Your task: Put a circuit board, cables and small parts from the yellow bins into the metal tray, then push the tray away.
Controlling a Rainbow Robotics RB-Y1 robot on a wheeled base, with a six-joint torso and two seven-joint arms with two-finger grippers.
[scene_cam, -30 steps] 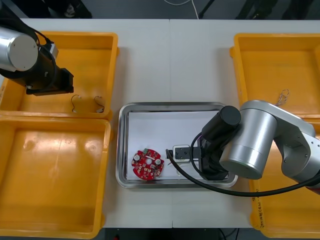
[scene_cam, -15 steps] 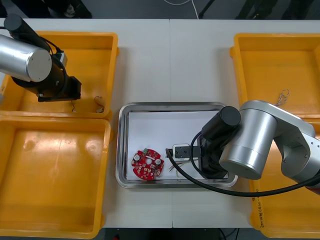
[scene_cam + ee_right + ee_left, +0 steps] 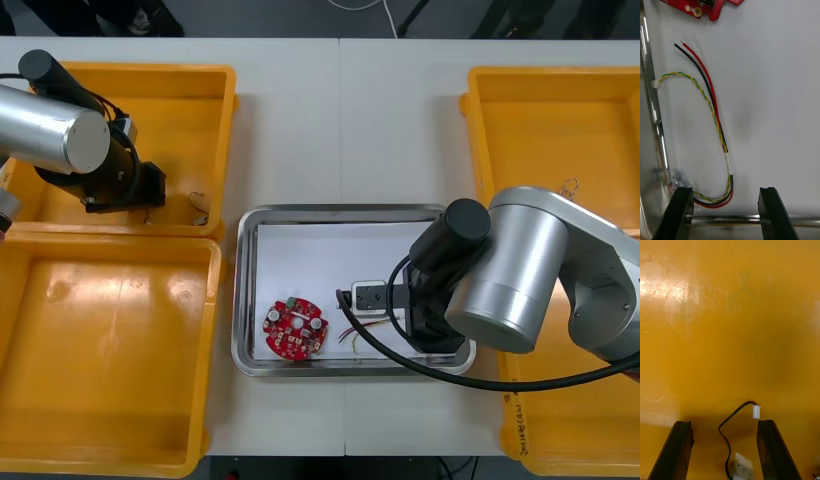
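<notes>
Black fingers (image 3: 679, 212) of the right gripper (image 3: 726, 213) stand wide apart and hold nothing. Between their tips lies the bend of a thin bundle of cables (image 3: 713, 105): one red, one black, and one yellow and green twisted one. The bundle lies flat on the white inside of the shiny metal tray (image 3: 651, 112), and its bend is close to the tray's rim. The loose ends of the red and black cables point toward the round red circuit board (image 3: 295, 330). The board lies in the same tray, near the ends but not touching them. From above, the right arm hangs over the near right corner of the tray, and the board is in the near left part. The tray sits in the middle of the light table (image 3: 400, 100).

The left gripper (image 3: 725, 453) is low over the floor of the far yellow bin (image 3: 215, 75) on the left side. Its fingers are wide apart too, and nothing is in them. Between them lies a thin black cable (image 3: 733, 417) with a little white plug at one end. Its other end reaches a small metal part (image 3: 740, 469). A second little cable (image 3: 200, 207) lies in the same bin, beside the left arm.
</notes>
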